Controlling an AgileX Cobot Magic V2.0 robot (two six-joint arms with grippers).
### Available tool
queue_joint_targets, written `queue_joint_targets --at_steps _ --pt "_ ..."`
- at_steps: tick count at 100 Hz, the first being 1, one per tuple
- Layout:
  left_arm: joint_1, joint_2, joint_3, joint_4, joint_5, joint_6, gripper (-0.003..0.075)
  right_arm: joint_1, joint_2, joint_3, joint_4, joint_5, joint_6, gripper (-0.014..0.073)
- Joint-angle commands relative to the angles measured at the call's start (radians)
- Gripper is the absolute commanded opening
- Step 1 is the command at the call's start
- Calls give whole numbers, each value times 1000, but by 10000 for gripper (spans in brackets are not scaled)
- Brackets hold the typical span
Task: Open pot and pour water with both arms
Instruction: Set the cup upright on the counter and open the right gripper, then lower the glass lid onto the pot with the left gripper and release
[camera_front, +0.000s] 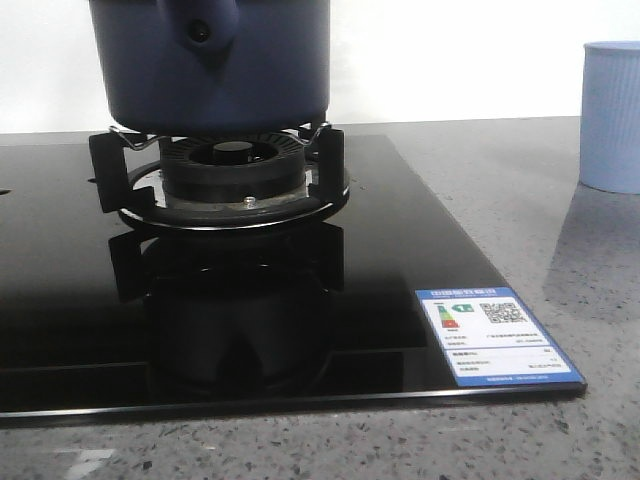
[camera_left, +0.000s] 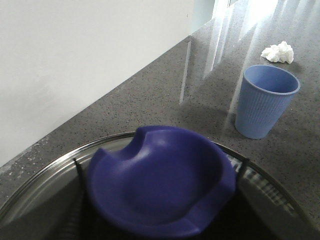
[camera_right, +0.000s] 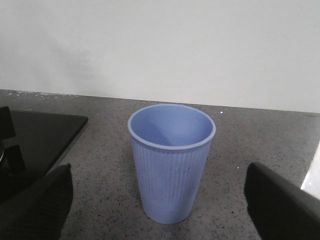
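- On the burner stand (camera_front: 215, 195) of the black stove (camera_front: 250, 330), the pot (camera_front: 210, 65) is seen in the front view, its stubby handle with the small hole turned toward the camera.
- In the left wrist view, a dark blue knob (camera_left: 162, 192) on a glass lid (camera_left: 45, 182) with a metal rim fills the lower part of the picture; the lid is judged to be in place on the pot, so the opening step is taken as not yet done.
- The left end effector (camera_left: 162, 220) is hardly shown: two thin dark tips appear on either side of the knob, and whether the knob is gripped cannot be told.
- The right end effector (camera_right: 172, 200) is spread wide, its two dark fingers (camera_right: 35, 205) set apart on either side of the cup (camera_right: 171, 162) without touching it.
- The cup is stood upright on the grey table (camera_right: 240, 150), beside the stove; only its upper inner wall is seen, so whether it holds water cannot be told.
- What the pot holds cannot be seen in any view.
- A crumpled white tissue (camera_left: 278, 52) is left on the table beyond the cup.
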Motion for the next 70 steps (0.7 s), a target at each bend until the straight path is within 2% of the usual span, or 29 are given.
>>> queue_joint_targets --at_steps 1,70 --pt "-18 -32 -39 -96 -7 2 349 -5 -6 -24 13 -44 -1 632" --pt "-21 -29 -39 -74 27 24 348 -4 -6 -24 13 -46 -1 632"
